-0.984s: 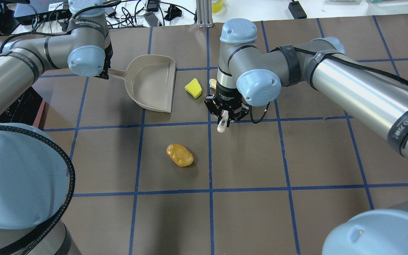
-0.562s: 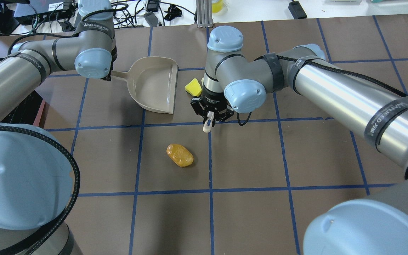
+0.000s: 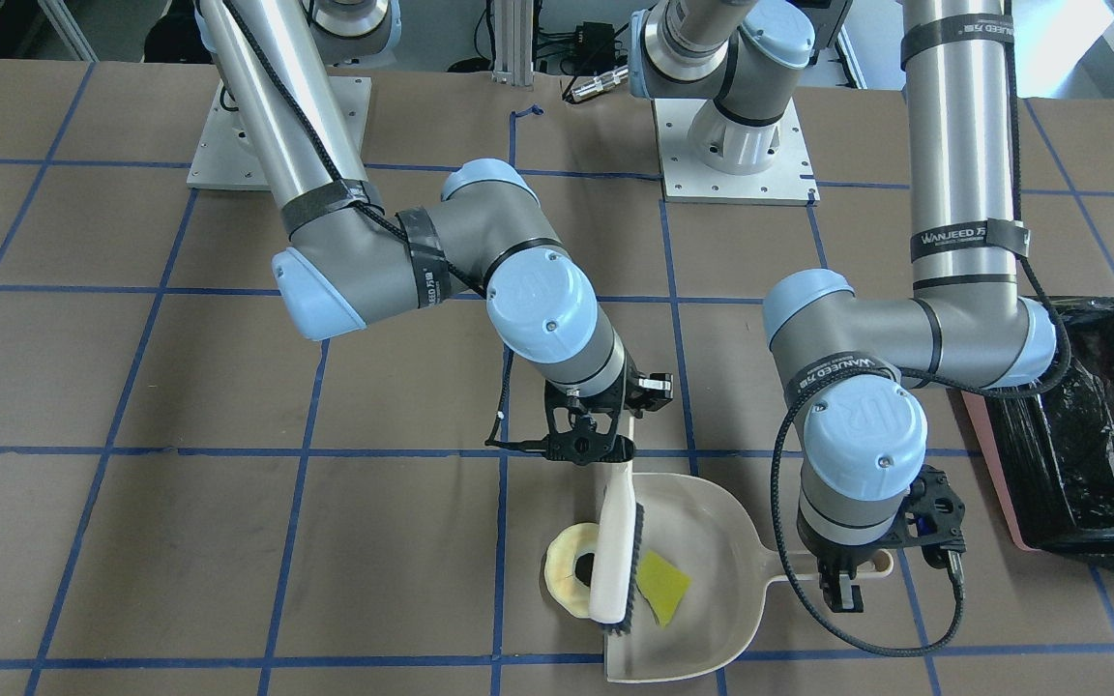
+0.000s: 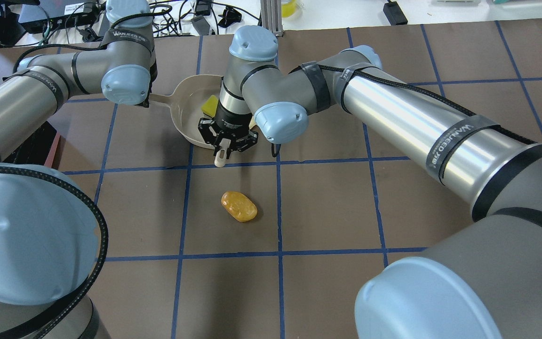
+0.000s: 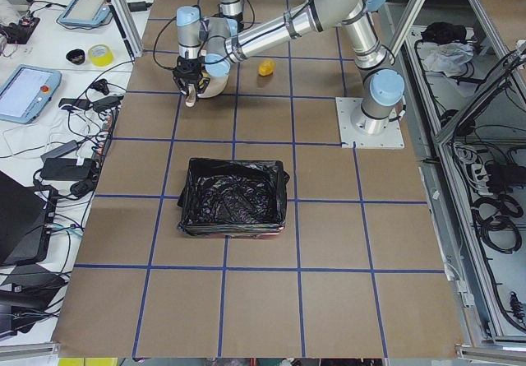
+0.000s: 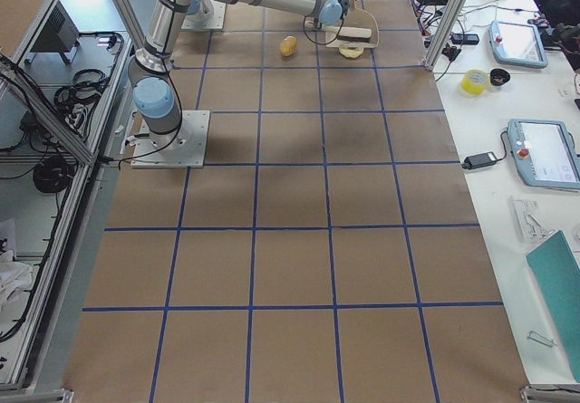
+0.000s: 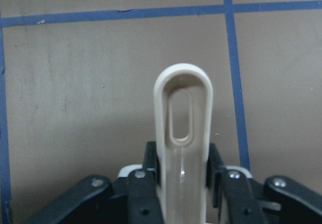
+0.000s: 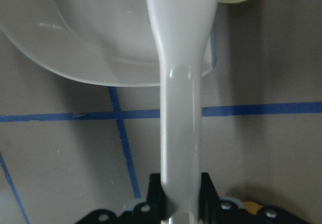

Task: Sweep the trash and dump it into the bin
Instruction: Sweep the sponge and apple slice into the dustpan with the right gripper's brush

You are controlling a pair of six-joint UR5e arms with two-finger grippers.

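Observation:
My left gripper (image 3: 851, 570) is shut on the handle (image 7: 182, 133) of the beige dustpan (image 3: 712, 619), which is tilted with its handle raised off the table. My right gripper (image 3: 603, 452) is shut on a white brush (image 3: 613, 556) whose bristles stand at the pan's mouth. The yellow wedge (image 3: 663, 587) lies inside the pan, as the overhead view (image 4: 210, 104) also shows. The pale crescent slice (image 3: 565, 572) lies just outside the mouth, against the brush. The orange-brown lump (image 4: 238, 206) lies alone on the table, nearer the robot. The bin (image 3: 1089, 425), pink with a black bag, stands beyond my left arm.
The table (image 4: 327, 202) is brown with a blue tape grid. The bin also shows in the exterior left view (image 5: 234, 197). Cables and small devices (image 4: 195, 14) lie past the table's far edge. My right arm's forearm (image 4: 417, 122) stretches across the middle.
My right gripper has moved left with the brush to the dustpan's mouth. The yellow wedge has gone into the pan. The pale slice has moved left with the brush. The orange-brown lump has stayed.

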